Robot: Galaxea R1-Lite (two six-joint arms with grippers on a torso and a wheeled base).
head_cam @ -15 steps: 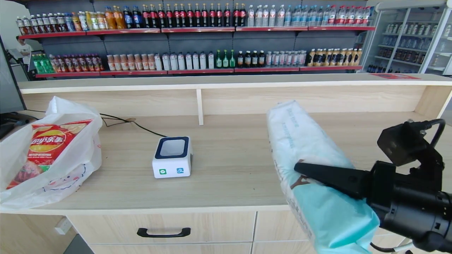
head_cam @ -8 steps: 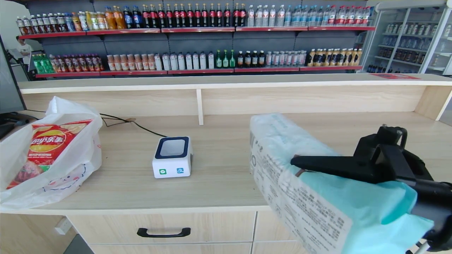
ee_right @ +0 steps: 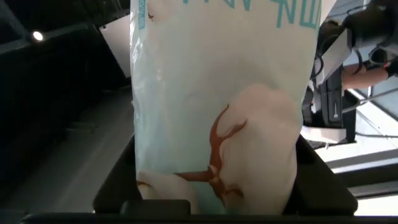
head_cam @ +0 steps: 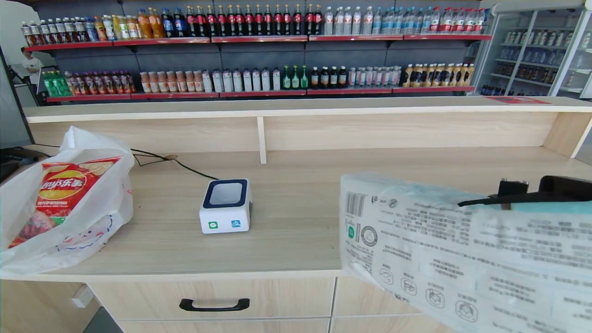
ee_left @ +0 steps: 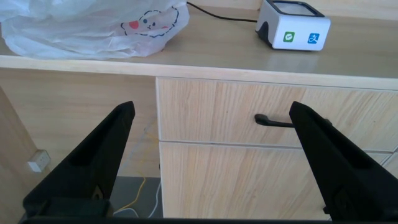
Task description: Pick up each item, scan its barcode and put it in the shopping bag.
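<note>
One large, soft plastic-wrapped pack [head_cam: 444, 259], pale teal with a white printed back, is held in the air to the right of the white cube-shaped barcode scanner with a dark blue window frame [head_cam: 226, 206]. It is closer to the camera than the scanner and appears to be clear of the surface below. Its printed side faces the head camera, with a barcode at the corner nearest the scanner.

The right gripper [ee_right: 217, 186] is clamped on the pack, one black finger pressed against each side. The scanner sits on a light wooden counter [head_cam: 296, 231], with a thin black cable [head_cam: 185, 167] running away behind it.

Well to the scanner's left lies a white translucent plastic shopping bag [head_cam: 108, 217] holding a red crisp packet [head_cam: 60, 194].

Lower than the scanner, in front of a wooden drawer with a black handle [ee_left: 273, 121], hangs the left gripper [ee_left: 211, 162]. Its fingers are spread wide and hold nothing.
</note>
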